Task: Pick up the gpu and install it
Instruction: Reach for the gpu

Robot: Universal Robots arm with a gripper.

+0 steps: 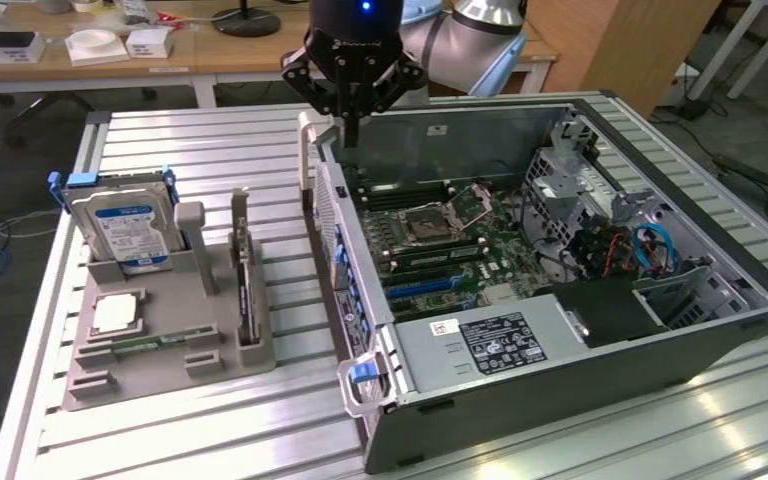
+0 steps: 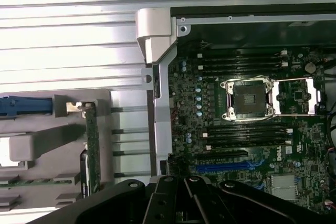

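Observation:
The gpu [image 1: 241, 275] stands on its long edge in a slot of the grey holder [image 1: 224, 360], at the exterior view's left of the open computer case [image 1: 558, 340]. In the wrist view the gpu [image 2: 93, 150] shows edge-on as a thin green strip. My gripper [image 1: 351, 135] hangs above the case's far left corner, well apart from the gpu, its fingers shut together with nothing between them. The dark fingers [image 2: 163, 198] sit near the case's side wall.
A silver hard drive [image 1: 124, 228] with a blue-white label stands upright in the holder beside the gpu. A processor chip [image 1: 115, 312] lies flat in front of it. The case's tall side wall [image 1: 337, 230] rises between holder and motherboard. A desk with clutter [image 1: 104, 45] is behind the table.

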